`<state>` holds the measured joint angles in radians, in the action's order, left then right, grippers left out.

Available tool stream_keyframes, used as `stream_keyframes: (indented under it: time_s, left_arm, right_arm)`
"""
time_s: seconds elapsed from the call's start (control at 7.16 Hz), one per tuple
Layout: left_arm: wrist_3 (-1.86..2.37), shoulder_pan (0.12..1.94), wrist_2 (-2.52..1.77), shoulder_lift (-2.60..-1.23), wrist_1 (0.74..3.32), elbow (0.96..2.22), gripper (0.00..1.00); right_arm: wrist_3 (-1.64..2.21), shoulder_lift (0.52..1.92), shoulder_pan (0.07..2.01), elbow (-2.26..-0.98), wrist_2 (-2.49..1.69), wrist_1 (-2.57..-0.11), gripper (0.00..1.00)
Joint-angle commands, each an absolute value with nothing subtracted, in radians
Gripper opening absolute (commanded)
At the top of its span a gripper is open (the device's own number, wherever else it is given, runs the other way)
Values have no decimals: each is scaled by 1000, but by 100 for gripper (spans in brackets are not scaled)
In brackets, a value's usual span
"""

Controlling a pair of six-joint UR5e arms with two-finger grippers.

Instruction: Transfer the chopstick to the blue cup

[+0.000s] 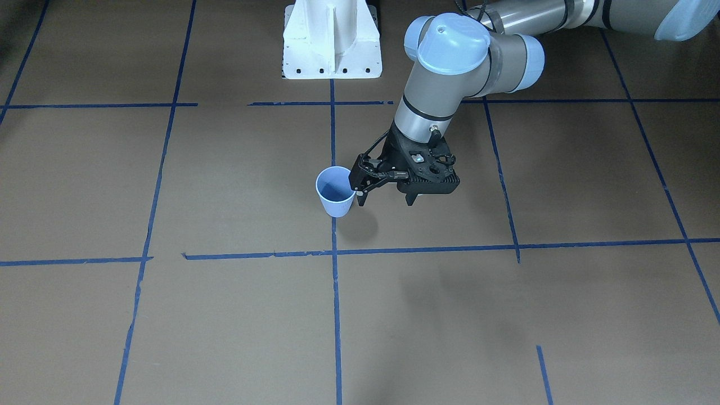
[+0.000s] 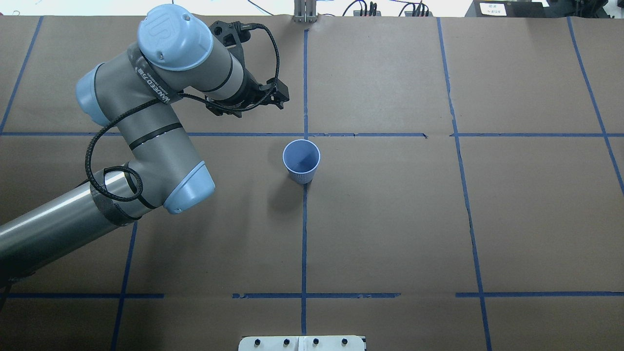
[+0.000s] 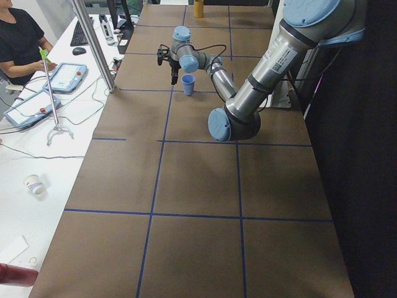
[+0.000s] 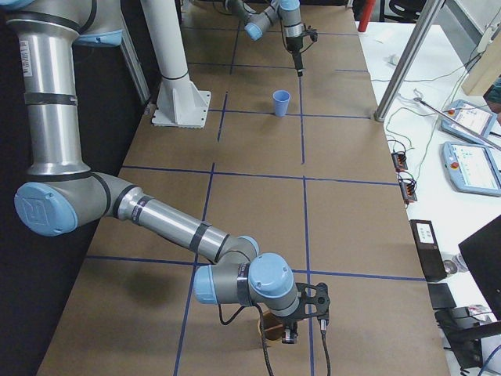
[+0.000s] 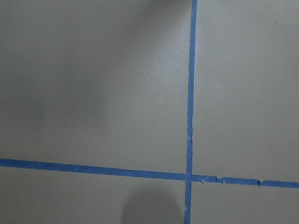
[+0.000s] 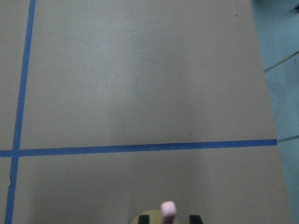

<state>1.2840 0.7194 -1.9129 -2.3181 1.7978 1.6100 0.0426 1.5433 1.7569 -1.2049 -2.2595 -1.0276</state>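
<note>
The blue cup [image 2: 301,161] stands upright and empty at the table's middle, on a tape line; it also shows in the front-facing view [image 1: 336,191]. My left gripper [image 1: 360,197] hangs just beside the cup's rim, fingers wide apart and holding nothing that I can see. The chopstick [image 6: 167,211] is pale pink and stands on end in a tan round container [image 4: 270,325] near the table's right end. My right gripper [image 6: 169,218] is over it, one dark fingertip on each side of the stick with a gap to it.
Blue tape lines [image 2: 304,234] divide the brown table into squares. The white robot base [image 1: 332,42] stands at the robot's side. Operators' desks with pendants [image 4: 470,164] and an upright metal post lie beyond the far edge.
</note>
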Motion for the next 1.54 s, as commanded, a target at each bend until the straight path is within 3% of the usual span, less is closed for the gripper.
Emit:
stream_keyframes:
  time_s: [0.0, 0.98, 1.4]
  left_arm:
    - [1284, 719, -1913, -2315, 1796, 1623, 100]
    - [1284, 719, -1913, -2290, 1798, 1652, 100]
    - [1285, 726, -1913, -2289, 1798, 1660, 100]
  right_arm:
    - [41, 1545, 1758, -1206, -2263, -1028, 0]
    - [44, 1566, 1928, -1537, -2378, -1028, 0]
    - [556, 1495, 1626, -1749, -2471, -1025, 1]
